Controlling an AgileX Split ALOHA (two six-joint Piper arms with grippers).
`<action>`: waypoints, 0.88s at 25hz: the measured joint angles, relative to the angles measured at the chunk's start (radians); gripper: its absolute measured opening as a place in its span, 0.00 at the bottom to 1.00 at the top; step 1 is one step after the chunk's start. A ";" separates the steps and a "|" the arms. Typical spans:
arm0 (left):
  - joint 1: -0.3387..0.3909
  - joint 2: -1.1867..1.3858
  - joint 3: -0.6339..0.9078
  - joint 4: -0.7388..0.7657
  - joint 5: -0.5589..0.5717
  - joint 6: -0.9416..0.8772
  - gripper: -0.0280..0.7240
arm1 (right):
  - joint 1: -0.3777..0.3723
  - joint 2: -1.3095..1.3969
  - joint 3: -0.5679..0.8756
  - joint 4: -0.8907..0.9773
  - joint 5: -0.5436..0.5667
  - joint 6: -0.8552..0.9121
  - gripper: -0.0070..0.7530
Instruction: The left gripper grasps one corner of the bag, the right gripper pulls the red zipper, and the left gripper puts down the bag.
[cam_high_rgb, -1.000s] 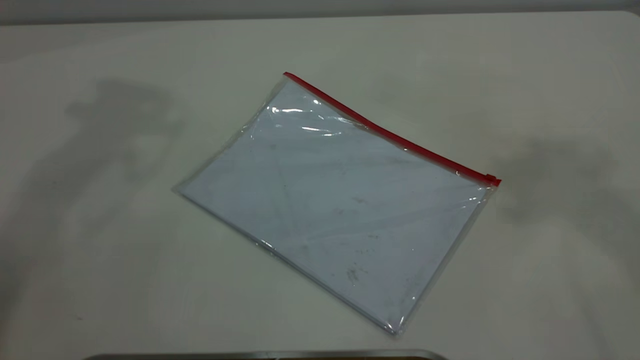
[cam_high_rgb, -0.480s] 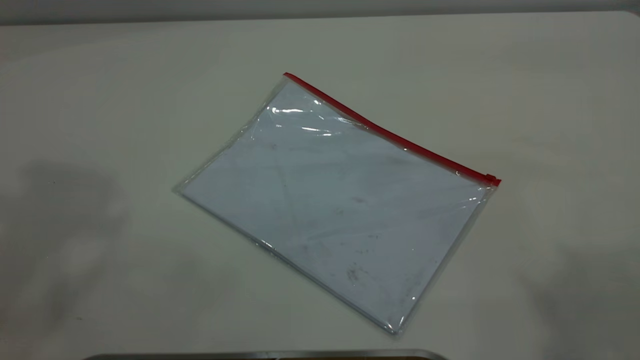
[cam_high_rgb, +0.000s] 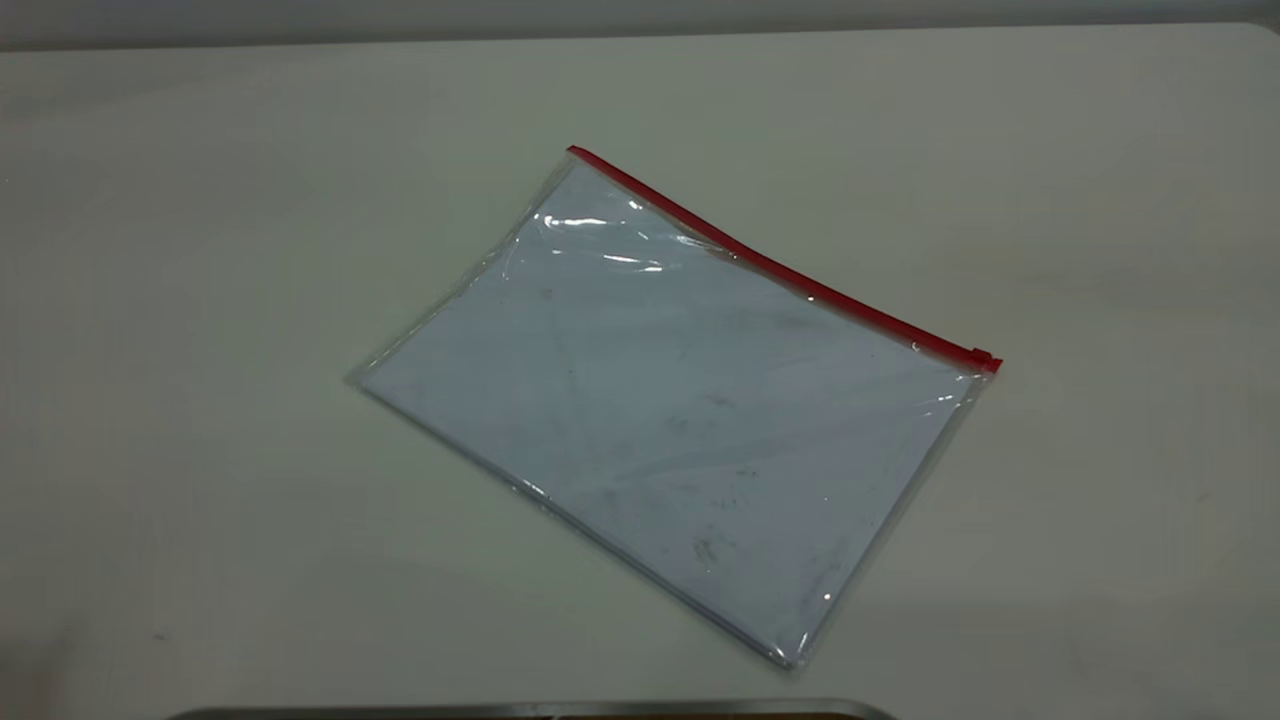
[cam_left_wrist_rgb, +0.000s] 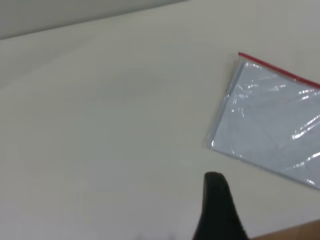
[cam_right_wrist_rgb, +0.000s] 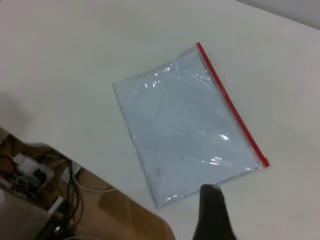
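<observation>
While the large flat clear plastic bag (cam_high_rgb: 675, 410) lies flat near the middle of the pale off-white table (cam_high_rgb: 200, 250), turned at an angle to the table edges, neither of my arms shows in the exterior view. The bag looks whitish-blue with dark smudges and a few bright glints on its film. Its thin bright red zipper (cam_high_rgb: 780, 262) runs along the far long edge, from the far corner down to the right corner, where the tiny red slider tab (cam_high_rgb: 985, 358) sits at the very end of the strip. Nothing touches the bag or rests on it. My left gripper (cam_left_wrist_rgb: 217, 210) appears only in the left wrist view as a single black tapered tip, held above bare table, apart from the bag's nearest corner; with just that one tip showing, I cannot tell how its jaws stand. My right gripper (cam_right_wrist_rgb: 212, 212) likewise shows as one dark tapered tip in the right wrist view, by the middle of the bag's short edge at the slider end, and there too I cannot tell whether the jaws are parted or closed.
</observation>
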 joint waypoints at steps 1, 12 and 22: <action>0.000 -0.033 0.038 0.000 0.000 0.000 0.79 | 0.000 -0.035 0.022 0.001 0.000 0.000 0.76; 0.000 -0.348 0.435 0.000 0.000 0.000 0.79 | 0.000 -0.320 0.278 0.002 0.000 0.007 0.73; 0.000 -0.496 0.678 0.000 -0.005 0.000 0.79 | 0.000 -0.542 0.367 -0.126 0.000 0.027 0.71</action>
